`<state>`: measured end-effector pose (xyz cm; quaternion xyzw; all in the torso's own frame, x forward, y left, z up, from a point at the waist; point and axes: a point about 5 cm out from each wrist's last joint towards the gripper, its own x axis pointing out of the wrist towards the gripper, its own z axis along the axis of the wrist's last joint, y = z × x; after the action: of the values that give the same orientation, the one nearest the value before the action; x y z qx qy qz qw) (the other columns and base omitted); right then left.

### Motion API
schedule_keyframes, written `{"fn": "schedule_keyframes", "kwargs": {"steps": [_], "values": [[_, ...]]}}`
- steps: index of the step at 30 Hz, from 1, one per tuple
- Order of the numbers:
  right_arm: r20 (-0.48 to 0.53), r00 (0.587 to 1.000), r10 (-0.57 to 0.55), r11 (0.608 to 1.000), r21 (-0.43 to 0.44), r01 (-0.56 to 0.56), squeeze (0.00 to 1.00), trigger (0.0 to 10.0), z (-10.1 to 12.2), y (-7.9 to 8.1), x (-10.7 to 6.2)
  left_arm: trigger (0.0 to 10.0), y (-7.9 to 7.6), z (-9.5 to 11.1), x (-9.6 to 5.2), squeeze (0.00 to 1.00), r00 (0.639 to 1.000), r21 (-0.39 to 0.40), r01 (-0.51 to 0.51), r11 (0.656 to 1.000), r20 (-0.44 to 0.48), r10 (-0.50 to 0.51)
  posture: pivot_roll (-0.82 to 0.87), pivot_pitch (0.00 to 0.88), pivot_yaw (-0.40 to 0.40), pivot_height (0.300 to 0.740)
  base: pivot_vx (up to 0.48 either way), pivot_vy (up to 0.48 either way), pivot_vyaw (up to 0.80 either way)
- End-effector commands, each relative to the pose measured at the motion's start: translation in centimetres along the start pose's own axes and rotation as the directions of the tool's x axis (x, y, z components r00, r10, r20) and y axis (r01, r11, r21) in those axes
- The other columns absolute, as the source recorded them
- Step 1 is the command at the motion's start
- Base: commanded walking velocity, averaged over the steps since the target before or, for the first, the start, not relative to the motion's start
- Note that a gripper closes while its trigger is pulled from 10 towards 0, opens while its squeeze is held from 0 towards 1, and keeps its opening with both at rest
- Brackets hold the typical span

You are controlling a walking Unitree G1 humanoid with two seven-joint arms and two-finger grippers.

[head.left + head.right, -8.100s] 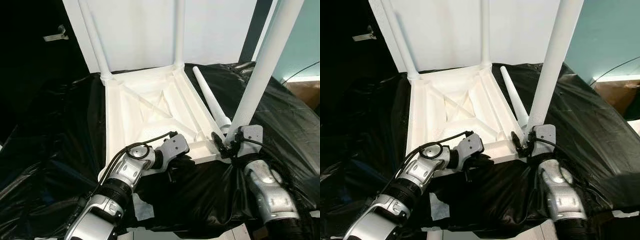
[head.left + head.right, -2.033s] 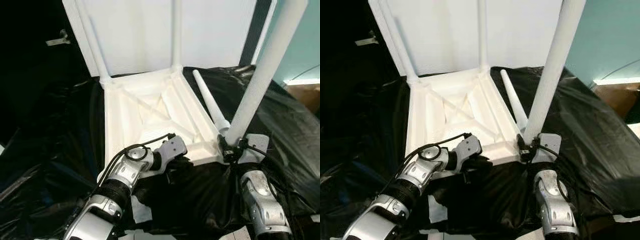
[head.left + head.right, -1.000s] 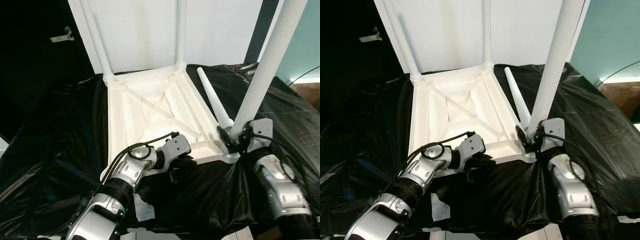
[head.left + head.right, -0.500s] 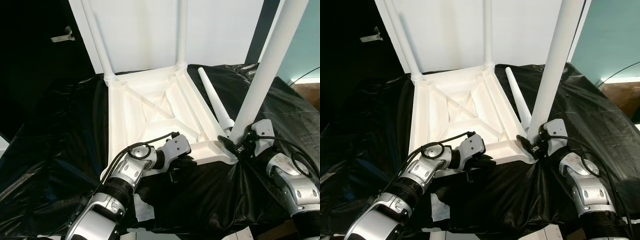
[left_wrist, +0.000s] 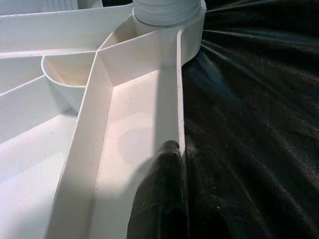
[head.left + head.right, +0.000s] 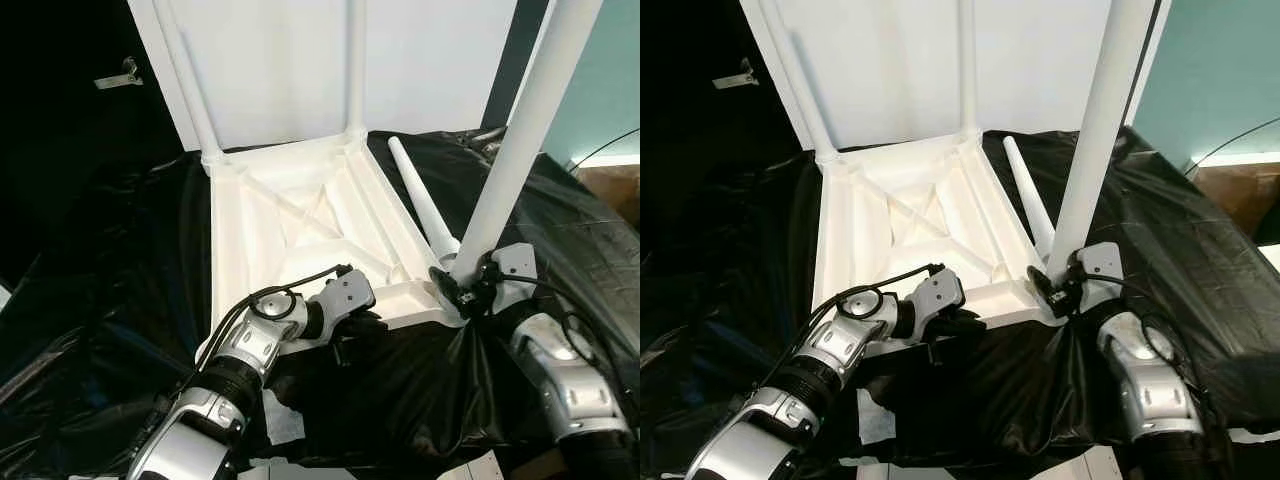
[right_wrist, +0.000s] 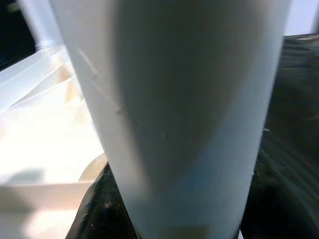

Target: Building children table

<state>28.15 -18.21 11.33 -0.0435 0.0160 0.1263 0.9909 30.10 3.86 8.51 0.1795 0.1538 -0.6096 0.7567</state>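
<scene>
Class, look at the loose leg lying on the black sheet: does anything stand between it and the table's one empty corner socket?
Yes. The left gripper grips the near table rim, and its arm crosses that near-left corner. The loose leg lies past the right rim.

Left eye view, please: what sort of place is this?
Probably an indoor assembly spot: an upturned white table lies on black plastic sheeting, with a white wall behind.

Home room: door handle, wall
</scene>
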Motion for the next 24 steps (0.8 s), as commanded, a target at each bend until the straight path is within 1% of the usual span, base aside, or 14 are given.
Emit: {"fn": "schedule_keyframes", "kwargs": {"steps": [1, 3, 5, 10, 11, 14, 15, 16, 17, 18, 19, 20, 23, 24], "values": [[-0.063, 0.994, -0.088, 0.995, 0.048, 0.091, 0.00, 0.0, -2.2, 1.6, 0.0, 10.0, -3.5, -5.4, 1.3, 0.00, 0.985, -0.189, 0.073, 0.979, -0.141, -0.101, -0.11, 0.018, 0.010, 0.740, 0.000, 0.000, 0.00], [-0.022, 0.976, -0.214, 0.974, 0.071, 0.215, 0.00, 0.0, -2.2, 1.5, -0.4, 10.0, -3.5, -5.3, 1.4, 0.00, 0.985, -0.188, 0.074, 0.979, -0.138, -0.101, -0.11, 0.018, 0.006, 0.740, 0.000, 0.000, 0.00], [0.006, 0.960, -0.280, 0.957, 0.081, 0.279, 0.00, 0.0, -2.1, 1.8, -0.6, 10.0, -3.5, -5.2, 1.5, 0.00, 0.986, -0.188, 0.075, 0.979, -0.135, -0.101, -0.11, 0.018, 0.006, 0.740, 0.000, 0.000, 0.00], [0.027, 0.940, -0.341, 0.939, 0.066, 0.338, 0.00, 0.0, -1.9, 2.6, -0.6, 10.0, -3.6, -5.3, 1.5, 0.00, 0.985, -0.190, 0.077, 0.979, -0.135, -0.104, -0.11, 0.017, 0.005, 0.740, 0.000, 0.000, 0.00], [0.027, 0.937, -0.349, 0.936, 0.061, 0.347, 0.00, 0.9, -1.9, 2.7, -0.5, 10.0, -3.7, -5.3, 1.4, 0.00, 0.985, -0.190, 0.077, 0.979, -0.136, -0.104, -0.11, 0.017, 0.005, 0.740, 0.000, 0.000, 0.00], [0.024, 0.936, -0.351, 0.936, 0.054, 0.349, 0.00, 0.9, -1.8, 2.6, -0.3, 10.0, -3.7, -5.4, 1.4, 0.00, 0.985, -0.190, 0.076, 0.979, -0.137, -0.103, -0.11, 0.017, 0.004, 0.740, 0.000, 0.000, 0.00], [0.023, 0.936, -0.352, 0.936, 0.031, 0.351, 0.00, 10.0, -1.8, 2.5, -0.1, 10.0, -3.6, -5.4, 1.3, 0.00, 0.985, -0.191, 0.074, 0.979, -0.137, -0.101, -0.10, 0.017, 0.002, 0.740, 0.000, 0.000, 0.00], [0.027, 0.945, -0.327, 0.945, 0.008, 0.327, 0.00, 10.0, -1.7, 2.5, 0.1, 10.0, -3.6, -5.4, 1.3, 0.00, 0.986, -0.191, 0.072, 0.979, -0.137, -0.099, -0.10, 0.016, 0.000, 0.740, 0.000, 0.000, 0.00], [0.028, 0.960, -0.279, 0.960, -0.001, 0.279, 0.86, 10.0, -1.8, 2.5, 0.3, 10.0, -3.6, -5.4, 1.3, 0.00, 0.986, -0.192, 0.069, 0.979, -0.135, -0.096, -0.10, 0.017, 0.000, 0.740, 0.000, 0.000, 0.00], [0.028, 0.960, -0.279, 0.960, -0.001, 0.279, 0.86, 10.0, -1.8, 2.5, 0.3, 10.0, -3.6, -5.4, 1.3, 0.00, 0.986, -0.192, 0.069, 0.979, -0.135, -0.096, -0.10, 0.017, 0.000, 0.740, 0.000, 0.000, 0.00], [0.024, 0.968, -0.250, 0.968, 0.007, 0.250, 1.00, 10.0, -1.8, 2.5, 0.3, 10.0, -3.6, -5.4, 1.3, 0.00, 0.986, -0.193, 0.068, 0.979, -0.134, -0.095, -0.10, 0.017, 0.000, 0.740, 0.000, 0.000, 0.00], [0.017, 0.975, -0.223, 0.975, 0.015, 0.223, 1.00, 10.0, -1.9, 2.5, 0.3, 10.0, -3.6, -5.4, 1.3, 0.00, 0.986, -0.194, 0.068, 0.979, -0.134, -0.095, -0.10, 0.017, 0.000, 0.740, 0.000, 0.000, 0.00], [-0.027, 0.999, -0.023, 0.999, 0.035, 0.024, 1.00, 10.0, -2.2, 3.2, 0.4, 10.0, -3.6, -5.5, 1.2, 0.00, 0.986, -0.196, 0.067, 0.978, -0.136, -0.094, -0.11, 0.017, 0.004, 0.740, 0.000, 0.000, 0.00], [-0.027, 0.999, -0.023, 0.999, 0.035, 0.024, 1.00, 10.0, -2.2, 3.2, 0.4, 10.0, -3.6, -5.5, 1.2, 0.00, 0.986, -0.196, 0.067, 0.978, -0.136, -0.094, -0.11, 0.017, 0.004, 0.740, 0.000, 0.000, 0.00]]}}
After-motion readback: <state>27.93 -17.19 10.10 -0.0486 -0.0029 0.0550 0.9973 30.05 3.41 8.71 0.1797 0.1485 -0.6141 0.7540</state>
